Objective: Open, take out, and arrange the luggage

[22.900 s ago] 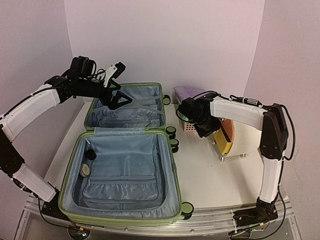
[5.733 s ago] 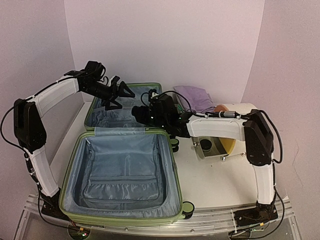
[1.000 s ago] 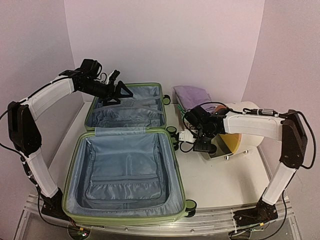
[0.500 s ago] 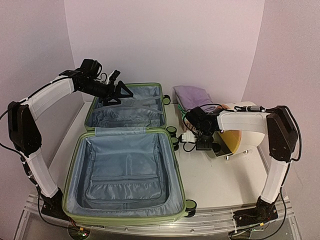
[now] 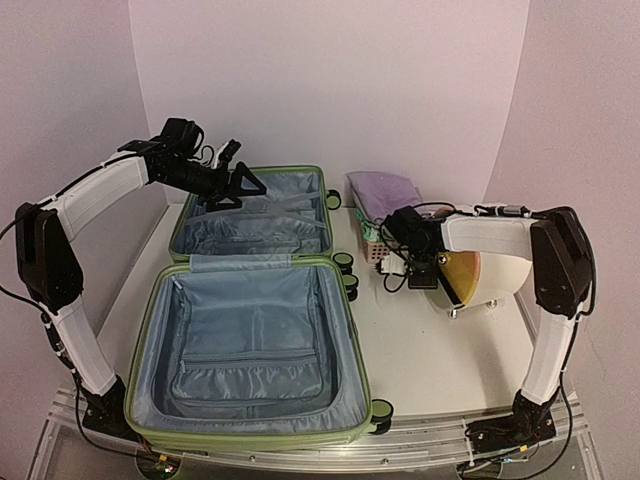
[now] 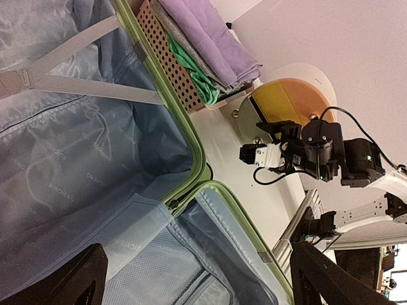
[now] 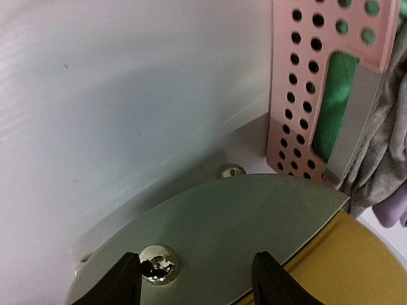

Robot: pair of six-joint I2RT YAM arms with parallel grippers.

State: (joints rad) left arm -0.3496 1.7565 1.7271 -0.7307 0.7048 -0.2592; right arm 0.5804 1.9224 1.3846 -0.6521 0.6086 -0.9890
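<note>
The half-spread, empty right fingers [image 7: 124, 279] have gone from the open light-green ribbed hard-shell suitcase [image 5: 250, 330], now behind them, to the silver round drum lid [image 7: 222, 235] just ahead, while the left fingers [image 6: 70, 283] stay wide spread above the suitcase, so I judge that arranging comes next.

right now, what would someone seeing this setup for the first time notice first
The big light-green suitcase catches the eye first, lying open on the left of the table with both halves showing bare grey-blue lining. To its right sits a pink basket of folded clothes, and beside that a cream drum with the right pincer at its orange-yellow end. The left pincer hangs open over the suitcase's far half.
</note>
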